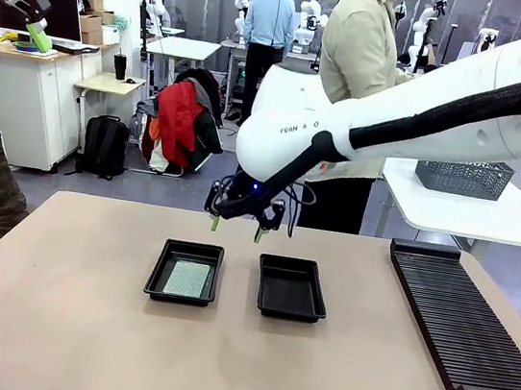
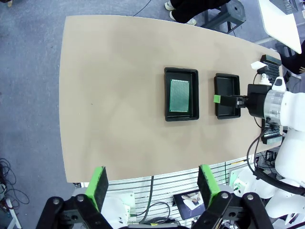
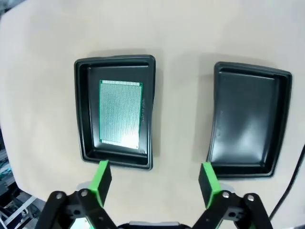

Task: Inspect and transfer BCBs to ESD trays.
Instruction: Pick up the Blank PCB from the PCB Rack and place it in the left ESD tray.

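Observation:
Two black ESD trays lie side by side mid-table. The left tray [image 1: 154,272] [image 2: 167,95] [image 3: 82,114] holds one pale green BCB [image 1: 188,279] [image 2: 179,95] [image 3: 120,112] flat on its floor. The right tray [image 1: 291,291] [image 2: 228,90] [image 3: 248,119] has a bare floor. My right gripper [image 1: 235,227] [image 3: 155,180] hovers open above the trays' far side, nothing between its green pads. Far off at the upper left my left gripper [image 1: 10,42] [image 2: 152,185] is raised high, open, with nothing in it.
A long black ribbed rack [image 1: 466,321] lies along the table's right side. A grey mesh basket [image 1: 464,175] sits on a white side table behind it. A person [image 1: 357,63] stands at the far edge. My right arm [image 2: 274,107] reaches over the table.

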Controlling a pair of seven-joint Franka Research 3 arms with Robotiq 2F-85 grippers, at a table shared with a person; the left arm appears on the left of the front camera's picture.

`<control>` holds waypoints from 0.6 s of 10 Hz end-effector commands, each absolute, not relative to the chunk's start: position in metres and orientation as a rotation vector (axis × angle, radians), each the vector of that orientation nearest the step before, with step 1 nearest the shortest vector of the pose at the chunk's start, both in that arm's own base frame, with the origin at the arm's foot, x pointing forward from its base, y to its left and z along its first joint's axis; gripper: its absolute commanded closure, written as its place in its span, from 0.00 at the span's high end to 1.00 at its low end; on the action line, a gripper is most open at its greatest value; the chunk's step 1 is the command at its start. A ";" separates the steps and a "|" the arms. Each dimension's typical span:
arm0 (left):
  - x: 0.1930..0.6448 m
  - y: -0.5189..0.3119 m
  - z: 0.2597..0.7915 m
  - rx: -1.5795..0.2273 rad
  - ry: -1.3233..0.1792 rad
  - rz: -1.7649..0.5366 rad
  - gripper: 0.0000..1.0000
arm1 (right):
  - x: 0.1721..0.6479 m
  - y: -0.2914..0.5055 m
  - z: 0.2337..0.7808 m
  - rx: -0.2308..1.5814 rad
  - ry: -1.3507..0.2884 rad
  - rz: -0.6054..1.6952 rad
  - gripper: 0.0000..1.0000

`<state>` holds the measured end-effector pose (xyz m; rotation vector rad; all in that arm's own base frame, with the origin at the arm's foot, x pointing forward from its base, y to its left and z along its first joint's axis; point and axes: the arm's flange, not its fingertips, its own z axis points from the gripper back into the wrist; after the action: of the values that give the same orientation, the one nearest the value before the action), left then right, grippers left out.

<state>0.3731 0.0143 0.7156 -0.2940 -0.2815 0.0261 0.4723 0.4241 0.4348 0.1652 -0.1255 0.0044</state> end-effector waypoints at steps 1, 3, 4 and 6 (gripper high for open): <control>0.373 0.015 0.714 -0.294 -0.279 0.032 1.00 | 0.466 0.436 0.447 0.117 -0.116 -0.006 1.00; 0.373 0.015 0.714 -0.294 -0.279 0.032 1.00 | 0.462 0.437 0.456 0.086 -0.112 -0.004 1.00; 0.373 0.015 0.714 -0.294 -0.279 0.032 1.00 | 0.461 0.438 0.459 0.081 -0.115 -0.006 1.00; 0.373 0.015 0.714 -0.294 -0.279 0.032 1.00 | 0.462 0.436 0.457 0.116 -0.100 0.021 1.00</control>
<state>0.3731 0.0143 0.7156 -0.2940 -0.2815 0.0262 0.4631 0.4355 0.4580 0.1117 -0.0962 0.0161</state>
